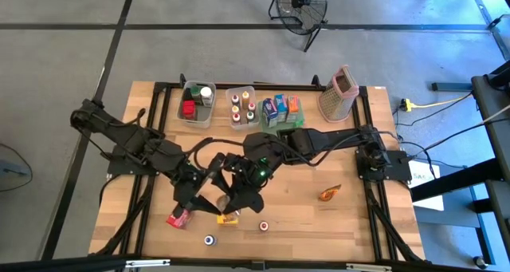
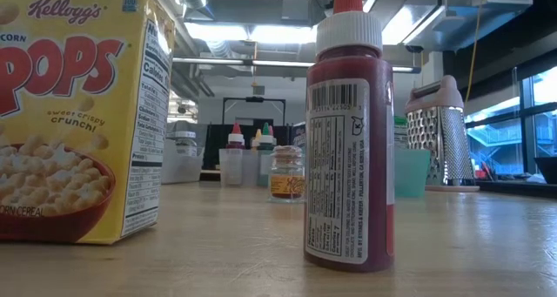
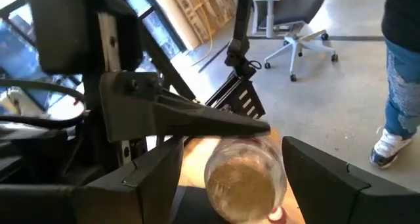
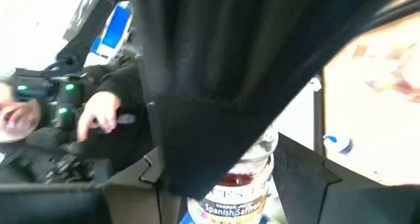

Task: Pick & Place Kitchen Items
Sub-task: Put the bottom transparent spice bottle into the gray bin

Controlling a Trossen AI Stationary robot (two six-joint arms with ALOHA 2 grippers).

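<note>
Low in the centre of the high view, the left gripper (image 3: 226,168) is open around one small jar (image 3: 244,179) (labelled Spanish saffron) that the right gripper clamps. Pulled unevenly, it could twist free and drop among the groceries below.

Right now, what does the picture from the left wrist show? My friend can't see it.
A small glass jar with a tan end sits between the left gripper's two dark fingers. Beyond them are an office chair and a person's leg on a grey floor.

Dark jointed arms (image 1: 311,139), black cables, green lights
</note>
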